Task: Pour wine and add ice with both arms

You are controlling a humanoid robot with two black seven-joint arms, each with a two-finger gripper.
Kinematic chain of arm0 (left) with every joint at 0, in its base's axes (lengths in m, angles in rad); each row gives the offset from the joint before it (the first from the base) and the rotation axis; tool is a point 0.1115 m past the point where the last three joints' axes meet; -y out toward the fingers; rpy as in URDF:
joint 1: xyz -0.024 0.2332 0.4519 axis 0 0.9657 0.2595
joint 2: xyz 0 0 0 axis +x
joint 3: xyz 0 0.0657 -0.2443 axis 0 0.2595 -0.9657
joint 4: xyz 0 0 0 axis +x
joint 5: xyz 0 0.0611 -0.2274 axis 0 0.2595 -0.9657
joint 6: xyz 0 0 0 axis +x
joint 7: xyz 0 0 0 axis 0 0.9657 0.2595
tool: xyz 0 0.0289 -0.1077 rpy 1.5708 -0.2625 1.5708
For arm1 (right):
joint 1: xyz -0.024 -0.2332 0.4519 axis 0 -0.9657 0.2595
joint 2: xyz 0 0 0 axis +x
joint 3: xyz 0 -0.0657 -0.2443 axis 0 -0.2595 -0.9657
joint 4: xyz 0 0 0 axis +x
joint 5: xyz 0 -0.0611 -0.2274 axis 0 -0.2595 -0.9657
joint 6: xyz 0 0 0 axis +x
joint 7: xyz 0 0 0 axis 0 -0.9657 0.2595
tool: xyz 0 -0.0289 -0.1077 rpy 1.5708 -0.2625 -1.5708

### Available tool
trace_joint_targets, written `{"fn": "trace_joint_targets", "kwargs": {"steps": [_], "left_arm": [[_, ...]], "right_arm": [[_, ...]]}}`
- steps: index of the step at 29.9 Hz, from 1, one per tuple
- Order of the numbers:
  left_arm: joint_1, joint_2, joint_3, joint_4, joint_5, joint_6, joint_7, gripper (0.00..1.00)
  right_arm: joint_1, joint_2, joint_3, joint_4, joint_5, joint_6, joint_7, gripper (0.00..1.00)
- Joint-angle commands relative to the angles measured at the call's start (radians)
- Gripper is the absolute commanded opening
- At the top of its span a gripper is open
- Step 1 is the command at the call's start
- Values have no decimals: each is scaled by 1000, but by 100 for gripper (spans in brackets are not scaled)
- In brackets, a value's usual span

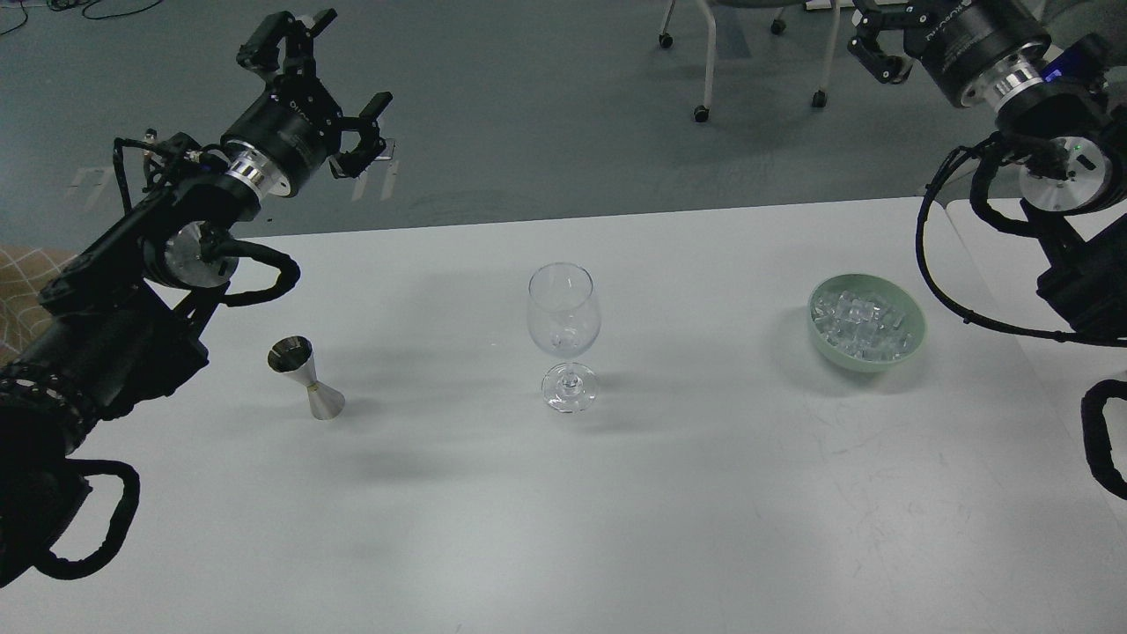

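**Both arms raised, glass empty, ice in bowl**

Landmark: wine glass [563, 335], upright near the middle of the white surface [616, 511]. Clear, nothing visible in it.

Left of the glass: a metal jigger [307, 378], standing upright, well apart from the glass. Contents not readable.

Right of the glass: a pale green bowl [867, 321], also well apart. The ice [861, 323] lies heaped inside it, many small clear cubes.

Left arm [132, 299] comes in left of the glass and reaches up and away, past the far edge of the surface. Left end effector [339, 84] hangs in the air behind and left of the glass, fingers spread wide, nothing between them.

Right arm [1048, 132] sits far right of the glass, beyond the bowl. Right end effector [872, 40] is at the top edge of the view, partly cut off; cannot tell whether its fingers are spread or closed. It touches nothing visible.

Behind the glass, on the floor: legs and castors of a chair [757, 70].
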Motion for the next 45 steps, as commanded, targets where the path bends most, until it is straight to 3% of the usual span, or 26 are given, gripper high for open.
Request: {"fn": "trace_joint_targets", "kwargs": {"steps": [1, 37, 45], "left_arm": [[-3, 0, 0, 0, -4, 0, 0, 99], [-13, 34, -3, -12, -1, 0, -1, 99], [2, 242, 0, -298, 307, 0, -10, 99]], "right_arm": [[-3, -5, -14, 11, -2, 0, -1, 100], [20, -8, -14, 11, -2, 0, 1, 100], [20, -19, -14, 11, -2, 0, 1, 100]]}}
